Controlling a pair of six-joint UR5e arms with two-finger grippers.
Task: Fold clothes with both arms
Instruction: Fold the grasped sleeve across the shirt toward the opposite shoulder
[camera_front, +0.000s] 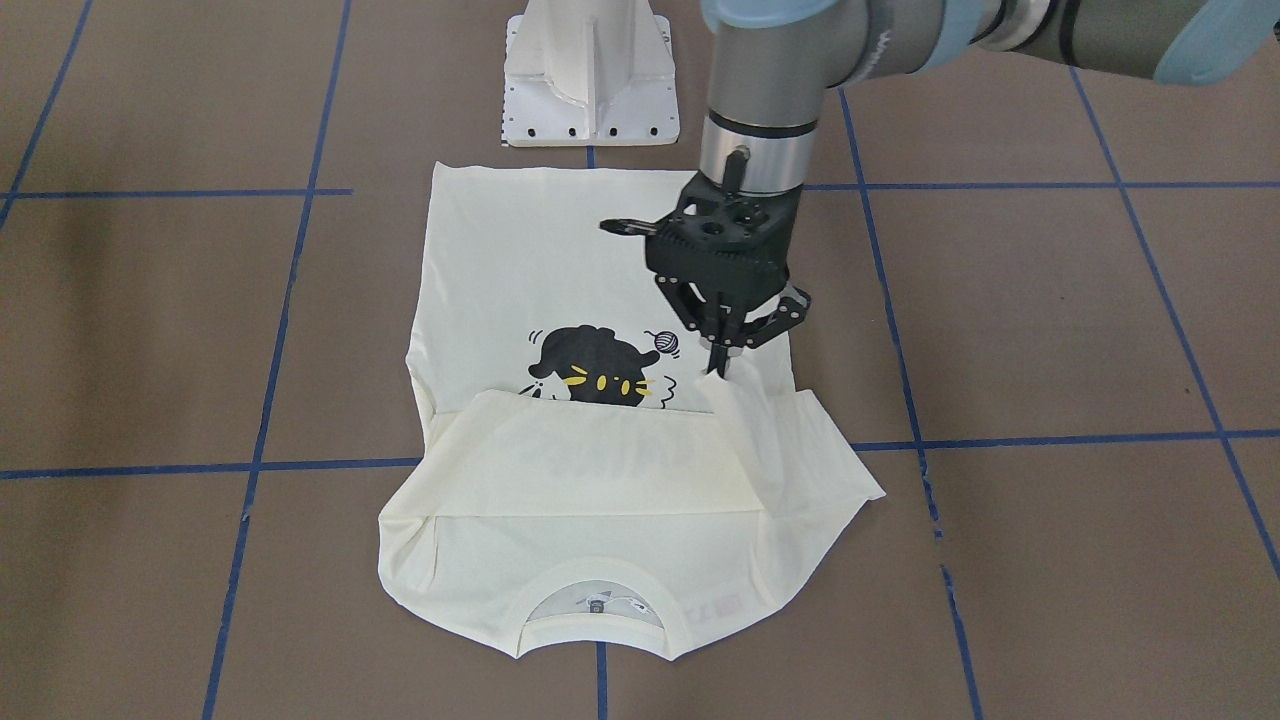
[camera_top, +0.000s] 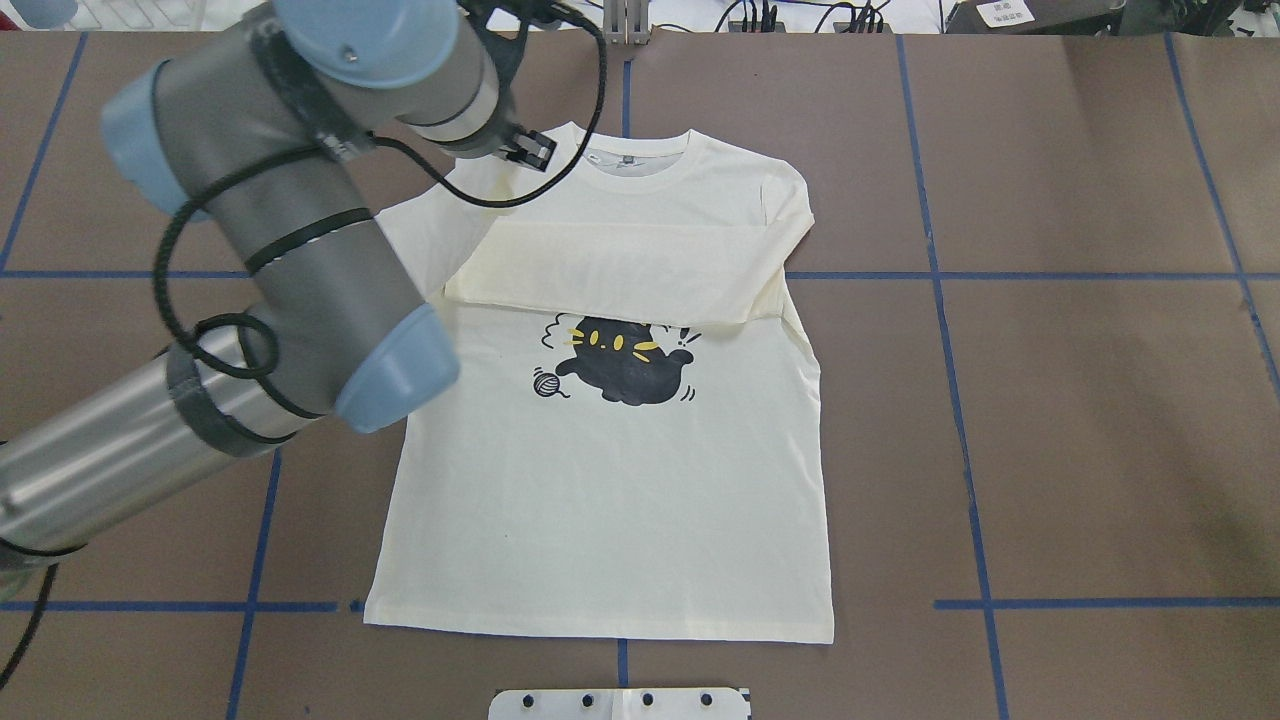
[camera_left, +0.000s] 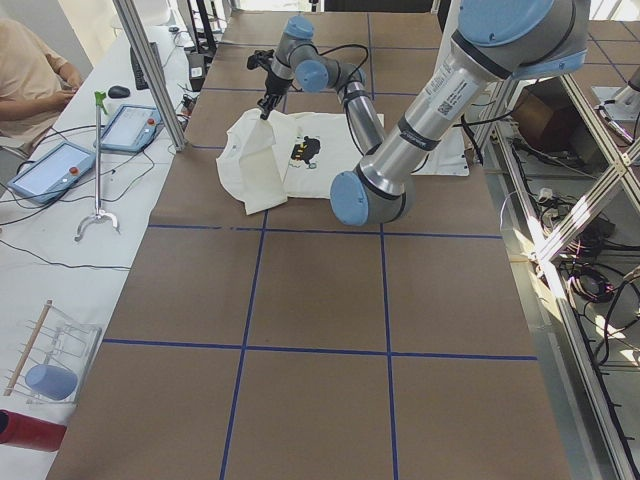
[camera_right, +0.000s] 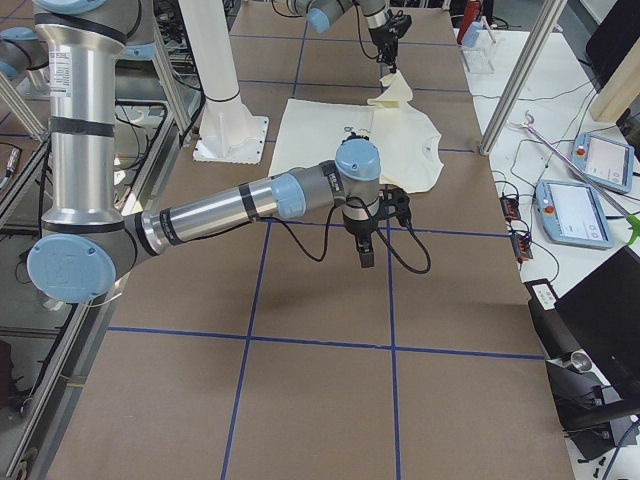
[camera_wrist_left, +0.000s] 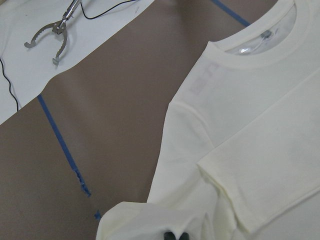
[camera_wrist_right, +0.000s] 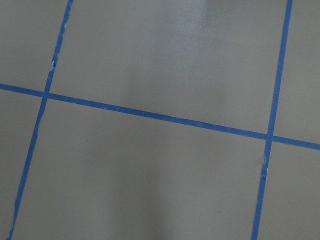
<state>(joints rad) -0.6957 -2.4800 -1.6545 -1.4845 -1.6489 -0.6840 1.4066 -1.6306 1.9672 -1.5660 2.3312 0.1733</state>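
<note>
Noted left hand (camera_front: 722, 362) pinched shut on raised sleeve cuff (camera_front: 738, 405) at 3 o'clock of cat print (camera_front: 595, 378), front view, evidently for folding across shirt (camera_front: 560, 260) lying flat on worktop (camera_front: 1050, 330); could not judge opening of right hand (camera_right: 366, 250).

The left arm (camera_top: 300, 260) reaches out, its left gripper (camera_front: 722, 365) pointing down, jaws pinched on the shirt (camera_front: 560, 240). The right arm (camera_right: 220, 210) stretches low, its right gripper (camera_right: 366, 257) hanging downward.

grey-silver arms (camera_top: 300, 270) — pale blue joint caps (camera_top: 400, 372), black cables (camera_top: 603, 90)
</note>
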